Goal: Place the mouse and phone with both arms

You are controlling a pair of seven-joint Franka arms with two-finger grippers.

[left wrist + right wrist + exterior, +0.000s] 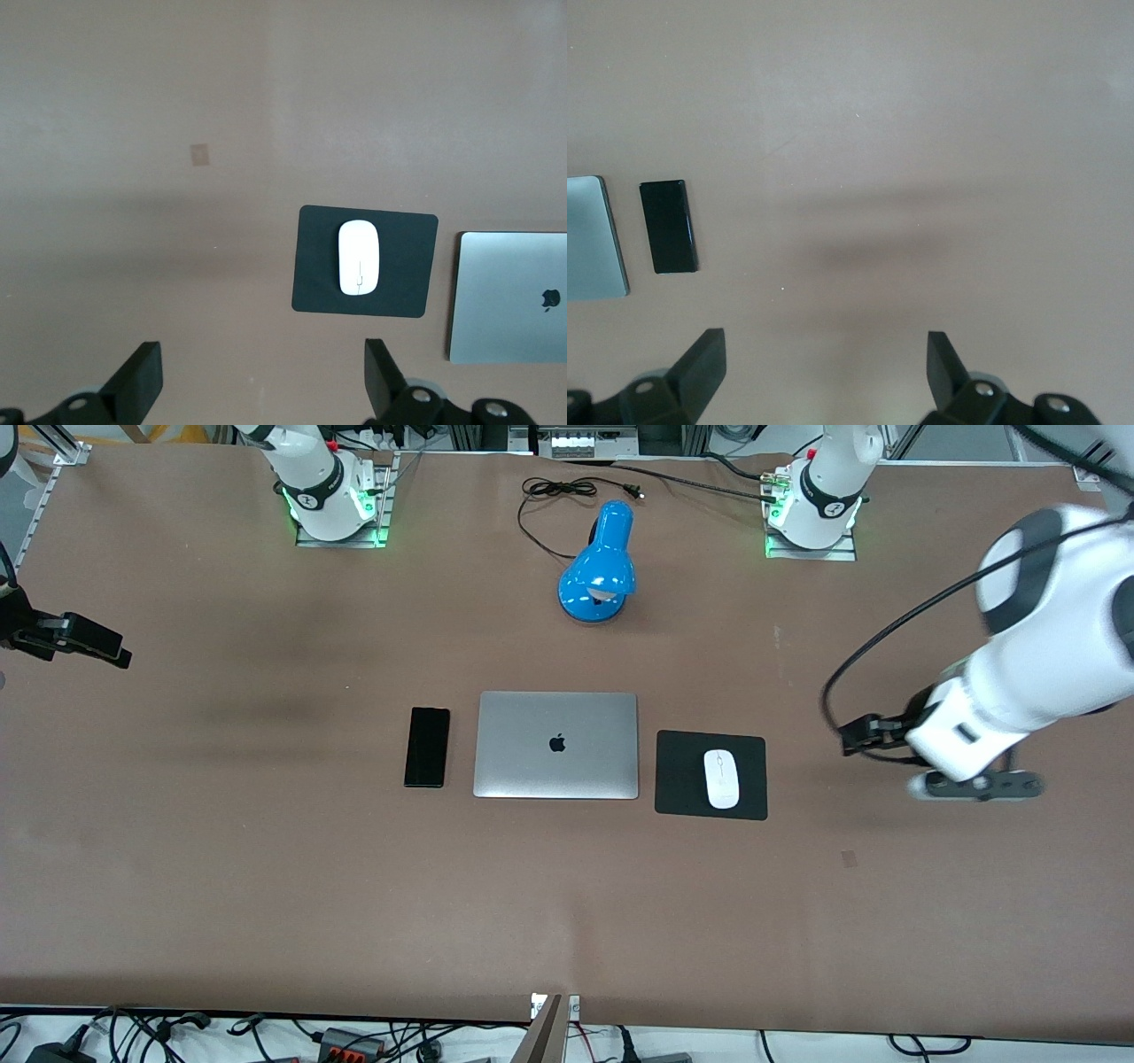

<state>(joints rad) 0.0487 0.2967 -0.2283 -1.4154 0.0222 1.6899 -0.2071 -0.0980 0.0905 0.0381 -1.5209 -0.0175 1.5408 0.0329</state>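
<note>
Task apparently complete: the small white oval mouse (722, 779) rests on a black square pad (682, 775), the slim black phone (427, 747) on the brown worktop (266, 850) beside a closed silver laptop (556, 745); the left gripper (261, 381) and right gripper (824, 372) hover empty, fingers apart.

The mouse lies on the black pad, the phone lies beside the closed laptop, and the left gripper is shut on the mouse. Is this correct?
Not quite. The left gripper holds nothing: the left wrist view shows its fingers open over bare table, apart from the mouse. The rest stands: the mouse lies on the black pad, and the phone lies beside the closed laptop.
</note>
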